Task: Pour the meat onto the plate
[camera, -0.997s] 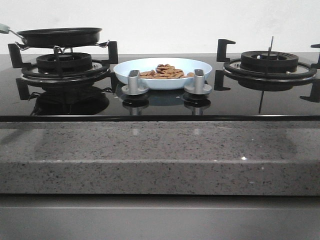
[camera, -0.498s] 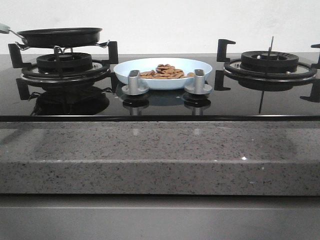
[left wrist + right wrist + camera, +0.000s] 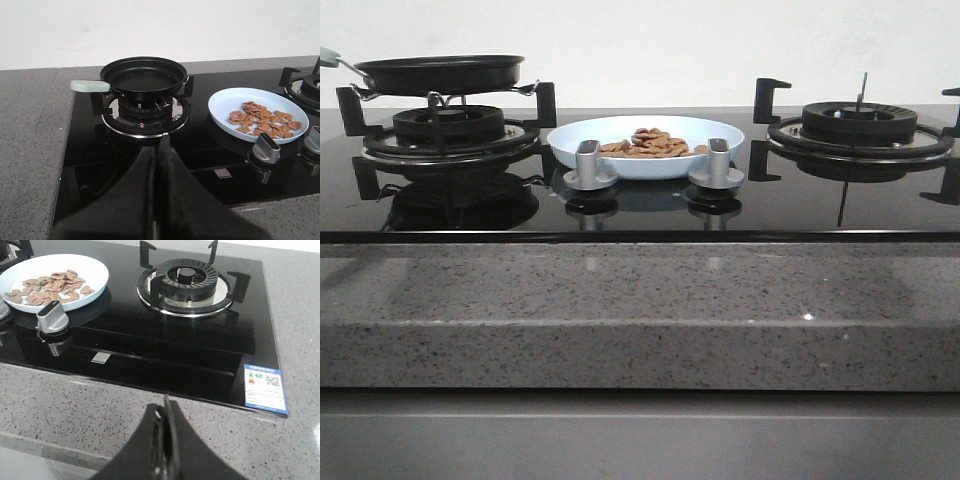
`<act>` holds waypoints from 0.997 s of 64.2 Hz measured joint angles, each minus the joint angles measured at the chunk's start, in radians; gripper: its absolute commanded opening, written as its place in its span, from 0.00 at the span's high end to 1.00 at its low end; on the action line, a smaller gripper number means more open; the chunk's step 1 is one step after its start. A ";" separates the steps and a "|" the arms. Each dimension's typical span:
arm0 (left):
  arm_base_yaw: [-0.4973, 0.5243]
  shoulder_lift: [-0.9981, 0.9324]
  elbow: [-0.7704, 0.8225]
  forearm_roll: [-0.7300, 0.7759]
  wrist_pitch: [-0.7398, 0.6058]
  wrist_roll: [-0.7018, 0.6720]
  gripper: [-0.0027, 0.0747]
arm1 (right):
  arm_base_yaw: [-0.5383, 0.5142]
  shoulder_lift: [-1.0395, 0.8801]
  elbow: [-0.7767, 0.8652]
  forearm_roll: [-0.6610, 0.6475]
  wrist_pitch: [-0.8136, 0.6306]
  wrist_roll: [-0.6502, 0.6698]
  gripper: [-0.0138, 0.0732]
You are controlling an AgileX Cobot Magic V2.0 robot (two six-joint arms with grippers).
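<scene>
Neither arm shows in the front view; each appears only in its own wrist camera, held back from the stove over the near counter edge. The left gripper (image 3: 159, 150) has its black fingers pressed together with nothing between them, pointing toward the left burner (image 3: 145, 107). The right gripper (image 3: 165, 412) is likewise closed and empty, its tips over the speckled granite counter (image 3: 75, 405) just in front of the black glass cooktop (image 3: 150, 347), facing the right burner (image 3: 185, 282). The plate (image 3: 720, 135) sits on the cooktop between the two burners, just behind the two silver control knobs (image 3: 588, 165). The meat (image 3: 648, 144) lies in a loose heap of light-brown slices on the plate, gathered toward its middle and the side nearer the right burner. The black frying pan (image 3: 438, 73) rests on the left burner's grate, its pale green handle (image 3: 90, 86) pointing away from the plate, and its inside looks bare in the left wrist view. A blue and white sticker (image 3: 265, 387) marks the cooktop's near right corner. Compared with half a second and a full second ago, the front view shows no change: pan, plate and meat lie exactly where they did.
</scene>
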 measured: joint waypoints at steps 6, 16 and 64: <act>0.000 0.000 0.000 0.000 0.000 0.000 0.99 | 0.000 0.000 0.000 0.000 0.000 0.000 0.91; 0.000 0.000 0.000 0.000 0.000 0.000 0.99 | 0.000 0.000 0.000 0.000 -0.002 0.000 0.91; 0.135 -0.368 0.386 0.214 -0.111 -0.185 0.99 | 0.000 0.000 0.002 0.000 -0.002 0.000 0.91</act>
